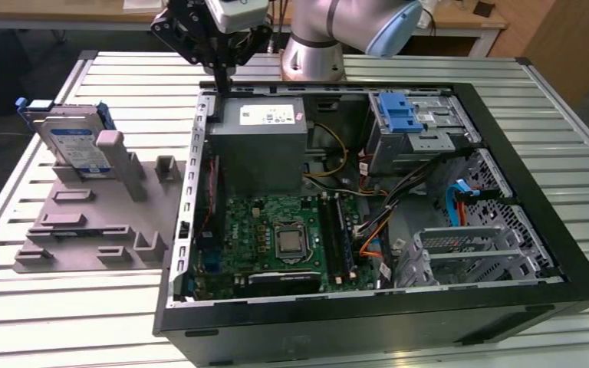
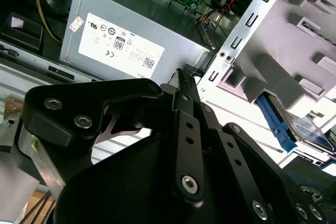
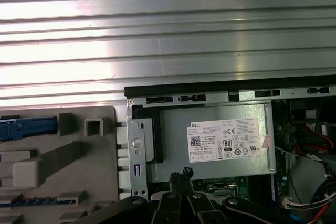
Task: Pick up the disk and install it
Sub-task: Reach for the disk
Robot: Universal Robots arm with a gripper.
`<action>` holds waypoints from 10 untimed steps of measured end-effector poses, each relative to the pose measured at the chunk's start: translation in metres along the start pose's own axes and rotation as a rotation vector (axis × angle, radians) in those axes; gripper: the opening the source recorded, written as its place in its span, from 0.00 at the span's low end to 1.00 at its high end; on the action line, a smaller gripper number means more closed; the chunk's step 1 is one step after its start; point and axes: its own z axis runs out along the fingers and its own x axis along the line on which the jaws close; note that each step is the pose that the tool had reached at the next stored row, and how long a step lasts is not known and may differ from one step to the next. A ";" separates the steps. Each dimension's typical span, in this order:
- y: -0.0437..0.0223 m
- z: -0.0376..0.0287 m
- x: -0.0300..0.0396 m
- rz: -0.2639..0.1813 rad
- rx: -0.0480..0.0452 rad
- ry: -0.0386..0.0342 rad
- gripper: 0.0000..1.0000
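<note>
The disk [image 1: 74, 146] stands on edge in a grey holder [image 1: 90, 230] at the exterior view's left, silver with a white-and-blue label and a blue bracket. In the second wrist view its blue bracket and label [image 2: 302, 127] peek out past the holder. My gripper [image 1: 220, 80] hangs over the back wall of the open computer case [image 1: 376, 314], next to the grey power supply box [image 1: 258, 146]. It is well apart from the disk, shut, and holds nothing. Both wrist views show its black fingertips [image 2: 181, 77] [image 3: 184, 172] pressed together above the power supply.
A slatted metal table [image 1: 70, 322] carries the case and the holder. Inside the case are a green motherboard [image 1: 284, 238], loose cables [image 1: 397, 192], a blue plastic latch [image 1: 402, 115] on a metal bay and an open drive cage [image 1: 474, 253]. The arm's base [image 1: 315, 54] stands behind.
</note>
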 end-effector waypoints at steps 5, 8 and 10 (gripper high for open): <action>0.0000 0.0000 0.0001 0.000 0.0000 0.0000 0.11; -0.0001 0.0000 0.0016 0.000 -0.0001 -0.0001 0.11; 0.0003 -0.0001 0.0044 0.000 0.0001 0.0001 0.11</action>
